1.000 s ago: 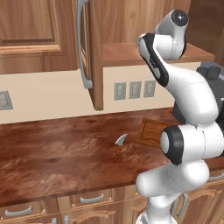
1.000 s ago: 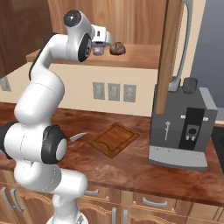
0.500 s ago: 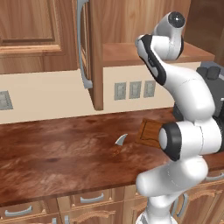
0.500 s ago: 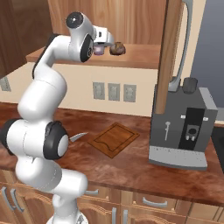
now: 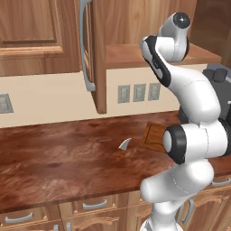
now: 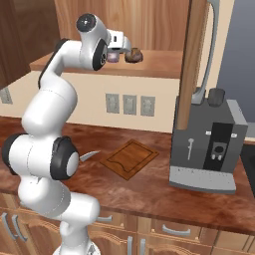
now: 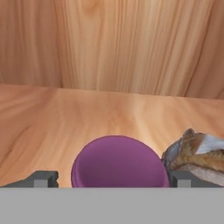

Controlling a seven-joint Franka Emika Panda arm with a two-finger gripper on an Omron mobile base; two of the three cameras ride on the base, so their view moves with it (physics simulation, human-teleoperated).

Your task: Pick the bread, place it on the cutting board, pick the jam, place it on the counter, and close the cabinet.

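In the hand view my gripper (image 7: 113, 178) is open, one fingertip on each side of the jam's (image 7: 119, 162) purple top, with a small gap on the left side. The bread (image 7: 197, 154), a brown-grey lump, lies just right of the jar, beside the right fingertip. In the right base view the gripper (image 6: 124, 50) reaches over the cabinet shelf, where the jam (image 6: 113, 57) and bread (image 6: 133, 55) sit side by side. The cutting board (image 6: 130, 158) (image 5: 152, 135) lies bare on the counter (image 6: 149, 191) (image 5: 54, 158) below. The cabinet door (image 6: 195, 55) (image 5: 97, 54) stands open.
A curved grey-bladed knife (image 5: 124, 145) (image 6: 89, 156) lies on the counter left of the board. A coffee machine (image 6: 209, 144) stands to the board's right, under the open door. The shelf's back wall (image 7: 113, 43) is close behind the jar.
The hand has shifted only slightly at the shelf. The jam, the bread and the door have not moved.
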